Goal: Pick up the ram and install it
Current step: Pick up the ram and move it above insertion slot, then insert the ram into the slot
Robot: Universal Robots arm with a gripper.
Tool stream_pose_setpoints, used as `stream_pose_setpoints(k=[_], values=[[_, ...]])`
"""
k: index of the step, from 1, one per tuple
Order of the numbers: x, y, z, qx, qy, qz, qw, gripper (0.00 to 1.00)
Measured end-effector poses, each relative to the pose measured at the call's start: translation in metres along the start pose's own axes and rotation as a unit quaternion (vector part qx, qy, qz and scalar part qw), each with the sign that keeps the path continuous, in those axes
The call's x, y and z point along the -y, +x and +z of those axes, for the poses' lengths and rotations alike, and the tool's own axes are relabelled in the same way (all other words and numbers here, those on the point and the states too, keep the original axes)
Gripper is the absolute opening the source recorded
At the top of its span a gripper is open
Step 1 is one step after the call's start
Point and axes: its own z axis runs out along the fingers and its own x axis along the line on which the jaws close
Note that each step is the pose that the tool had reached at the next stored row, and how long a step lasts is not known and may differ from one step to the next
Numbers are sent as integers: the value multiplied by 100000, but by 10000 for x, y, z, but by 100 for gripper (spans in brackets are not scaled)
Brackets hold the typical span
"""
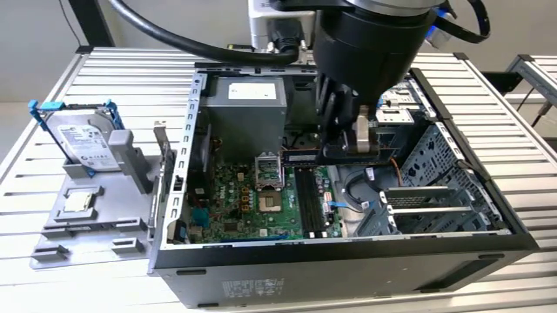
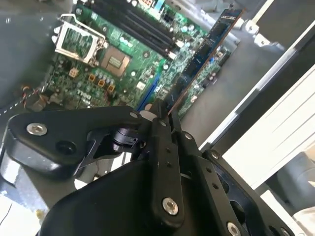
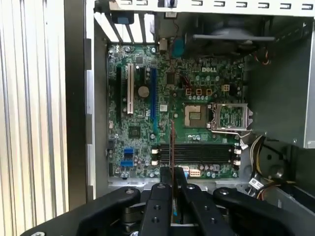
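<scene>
My gripper (image 1: 355,151) is shut on the ram (image 1: 303,156), a long dark stick held level inside the open computer case (image 1: 348,254), just above the motherboard (image 1: 252,208). In the second wrist view the ram (image 2: 206,49) reaches out from the black fingertips (image 2: 158,114) over the green board. The first wrist view shows the ram (image 3: 172,140) edge-on as a thin line that crosses the black memory slots (image 3: 197,152), with the gripper (image 3: 172,173) closed around its near end. It hangs above the slots (image 1: 306,202) and is not seated in them.
The open processor socket (image 1: 267,195) lies beside the slots. The drive cage (image 1: 435,195) and cables (image 1: 357,195) crowd the case on the exterior view's right. Outside the case, a grey fixture (image 1: 87,241) carries a silver hard drive (image 1: 83,143) and a small square chip (image 1: 78,202).
</scene>
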Motion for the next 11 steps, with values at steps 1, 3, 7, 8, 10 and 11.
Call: stream_pose_setpoints(k=[1, 3, 7, 8, 10, 11], values=[[45, -1, -1, 1, 0, -1, 100000, 0], [134, -4, -2, -2, 0, -4, 100000, 0], [164, -5, -3, -4, 0, 1, 100000, 0], [166, -5, -3, -1, 0, -1, 100000, 0], [169, -5, -3, -2, 0, -1, 100000, 0], [170, -5, -3, -3, 0, 0, 100000, 0]])
